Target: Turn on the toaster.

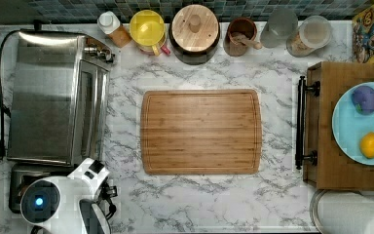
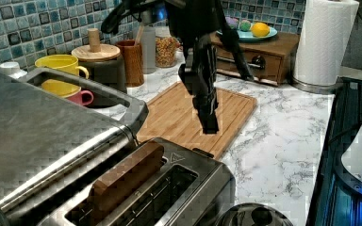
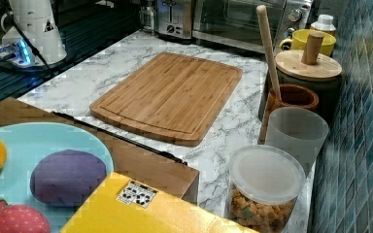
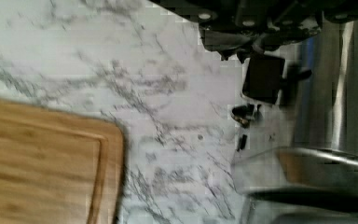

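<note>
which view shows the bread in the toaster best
The left view: the brown bread stands in the toaster's long slot, close and unobstructed. The top view has the toaster mostly under the arm; the right view shows its end far off, no bread visible.

Toaster (image 1: 24, 187) half hidden under the white arm (image 1: 73, 197) in the top view; cut off by the left view's bottom edge. Finger gap untellable.

A white marble-patterned tabletop (image 1: 272, 195) with grey veins is seen throughout. It is backed by a wall of small blue-green tiles (image 3: 364, 145). A wooden drawer unit (image 1: 326, 165) with a black handle is set at the top view's right.
</note>
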Available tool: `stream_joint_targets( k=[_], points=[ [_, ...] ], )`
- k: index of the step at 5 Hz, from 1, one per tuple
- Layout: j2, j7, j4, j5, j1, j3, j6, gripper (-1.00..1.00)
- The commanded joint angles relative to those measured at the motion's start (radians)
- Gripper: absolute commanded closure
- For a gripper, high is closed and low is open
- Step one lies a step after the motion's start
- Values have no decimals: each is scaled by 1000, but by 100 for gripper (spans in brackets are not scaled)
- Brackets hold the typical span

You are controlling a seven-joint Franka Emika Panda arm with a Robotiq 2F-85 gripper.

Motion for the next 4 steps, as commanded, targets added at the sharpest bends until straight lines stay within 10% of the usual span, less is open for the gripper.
stream_joint_targets(
  k=[1, 4],
  points=[
    [-4, -107, -48, 118, 5, -30, 89, 100],
    [33, -139, -10, 194, 36, -67, 113, 100]
  ],
)
